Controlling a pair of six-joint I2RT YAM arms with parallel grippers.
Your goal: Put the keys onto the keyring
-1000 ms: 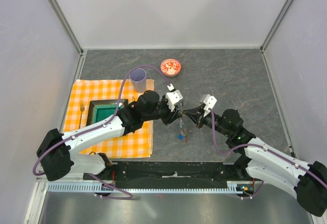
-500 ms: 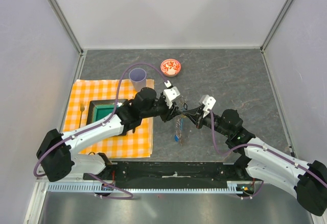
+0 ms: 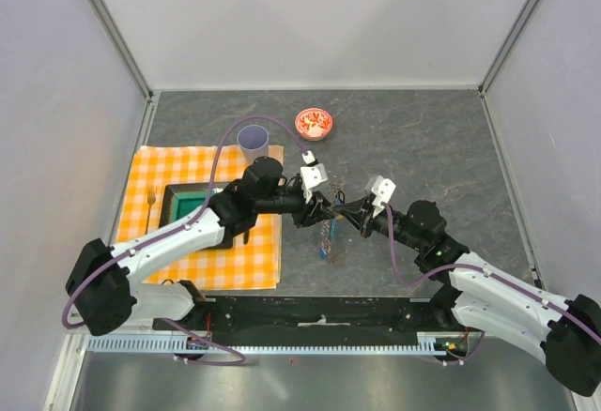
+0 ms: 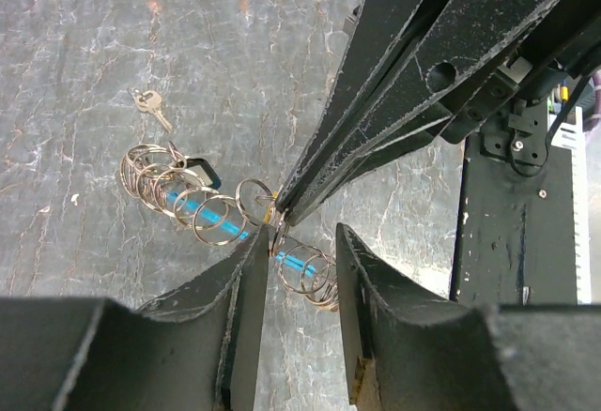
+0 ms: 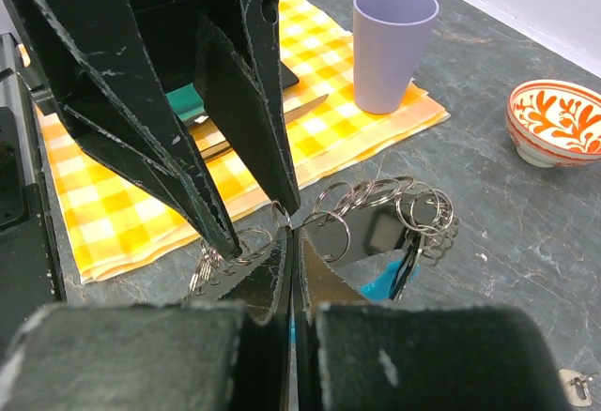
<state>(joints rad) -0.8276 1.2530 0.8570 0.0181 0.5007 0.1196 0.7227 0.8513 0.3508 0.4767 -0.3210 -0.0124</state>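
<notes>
The right gripper (image 5: 289,235) is pinching the keyring (image 5: 376,206) at its wire, jaws fully closed; the left gripper (image 4: 302,237) is straddling the same wire just beside that pinch, fingers partly apart and clamping nothing; the ring's coils and blue piece are trailing away over the table (image 4: 94,36); one key (image 4: 150,104) is lying loose beyond them; farther off, a lilac cup (image 5: 392,47) is standing on a checked cloth (image 5: 103,195).
</notes>
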